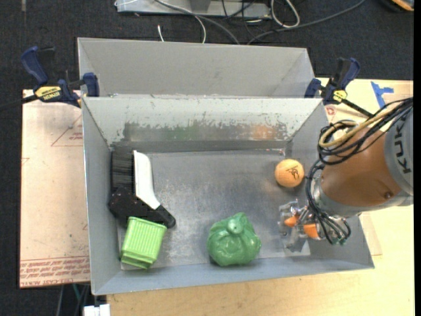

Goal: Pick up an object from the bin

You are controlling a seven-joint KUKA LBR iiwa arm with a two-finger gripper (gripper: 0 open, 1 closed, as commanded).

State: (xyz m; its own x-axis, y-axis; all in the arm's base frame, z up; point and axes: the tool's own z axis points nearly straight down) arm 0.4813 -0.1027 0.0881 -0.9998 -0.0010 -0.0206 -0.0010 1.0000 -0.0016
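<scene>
A single camera looks down on the grey sheet-metal bin [99, 176] from above, set towards its near side, so the bin's far wall [197, 120] faces the lens. It is close enough that the whole bin fills most of the view, and the orange-covered robot arm [358, 176] enters from the right.

The arm [358, 176] ran off the right edge, and its orange cover and cables hid much of the right wall of the bin [197, 120]. The gripper [294, 236] was clear enough to show some detail. The dark mark on the orange ball [289, 173] was unreadable. A green ridged block [143, 242] covered the lower end of the black brush [122, 176].
</scene>
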